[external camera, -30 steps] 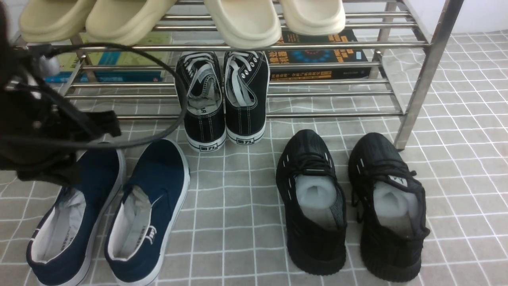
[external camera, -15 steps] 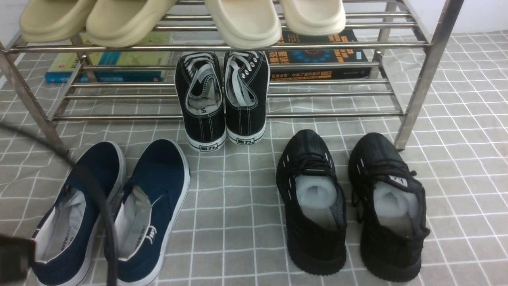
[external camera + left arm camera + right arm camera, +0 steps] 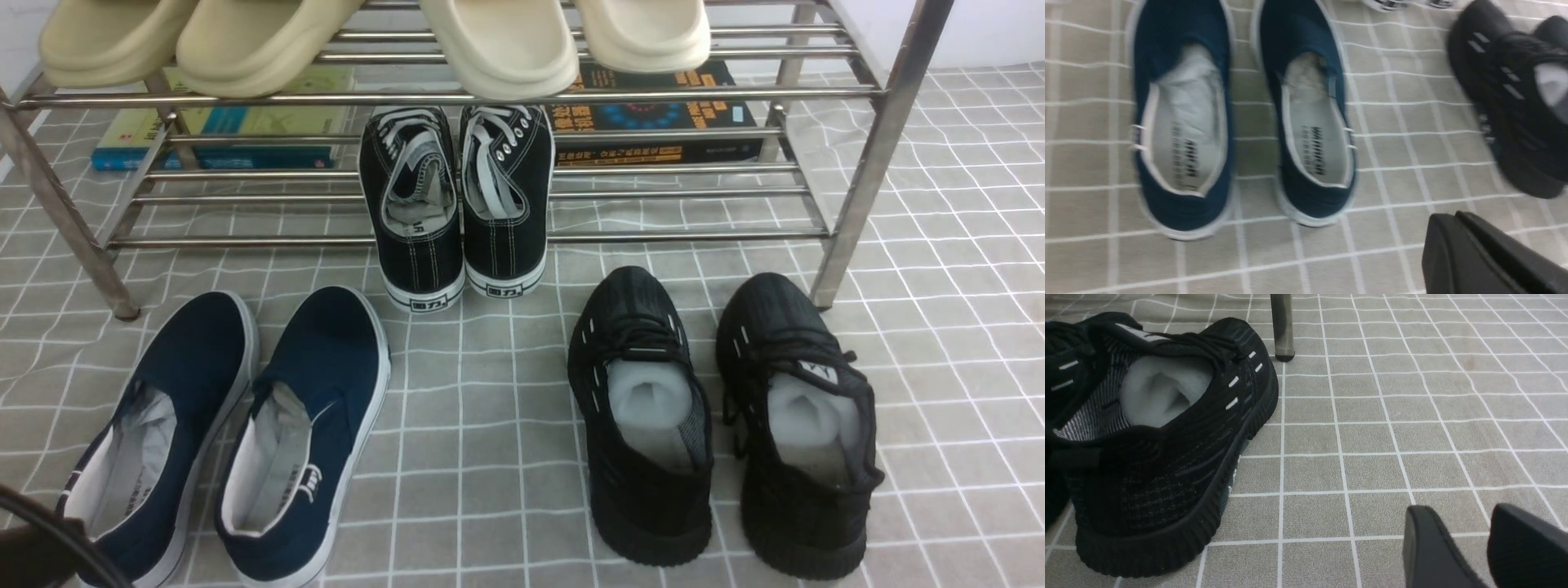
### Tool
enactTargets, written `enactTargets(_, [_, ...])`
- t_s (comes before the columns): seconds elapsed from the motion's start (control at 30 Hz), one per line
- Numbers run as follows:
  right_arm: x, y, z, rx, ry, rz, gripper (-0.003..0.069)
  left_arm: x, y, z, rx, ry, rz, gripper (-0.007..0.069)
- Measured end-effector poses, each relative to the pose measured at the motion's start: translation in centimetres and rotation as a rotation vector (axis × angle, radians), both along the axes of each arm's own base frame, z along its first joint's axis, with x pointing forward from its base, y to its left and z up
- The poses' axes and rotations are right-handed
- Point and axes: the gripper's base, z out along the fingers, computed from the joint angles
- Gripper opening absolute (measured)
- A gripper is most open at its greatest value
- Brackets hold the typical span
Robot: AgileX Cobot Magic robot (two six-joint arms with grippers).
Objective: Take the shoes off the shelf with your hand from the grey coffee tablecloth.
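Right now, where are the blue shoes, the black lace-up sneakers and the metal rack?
blue shoes (image 3: 314, 408), front view, right shoe's upper.
black lace-up sneakers (image 3: 420, 245), front view, left sneaker's heel.
metal rack (image 3: 857, 188), front view, right front leg.

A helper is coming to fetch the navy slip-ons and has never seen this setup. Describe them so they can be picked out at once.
Find the steel shoe rack standing on the grey checked tablecloth. On the cloth in front of its left leg lies the pair of navy slip-ons, toes toward the rack. Unlike the black lace-up sneakers on the rack and the all-black knit trainers to the right, they are blue, laceless and white-soled.
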Motion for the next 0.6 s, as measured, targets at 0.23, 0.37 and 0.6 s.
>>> enactTargets(0.23, [0.0, 0.0, 0.0, 0.000, 0.000, 0.000, 0.0239, 0.2, 0.5, 0.0, 0.064, -0.020, 0.025, 0.0008])
enactTargets(0.37, [0.0, 0.0, 0.0, 0.000, 0.000, 0.000, 0.0239, 0.4, 0.4, -0.8, 0.084, -0.022, 0.013, 0.0012])
enactTargets(0.6, [0.0, 0.0, 0.0, 0.000, 0.000, 0.000, 0.0239, 1.9, -0.2, -3.3, 0.075, -0.198, -0.023, 0.0017])
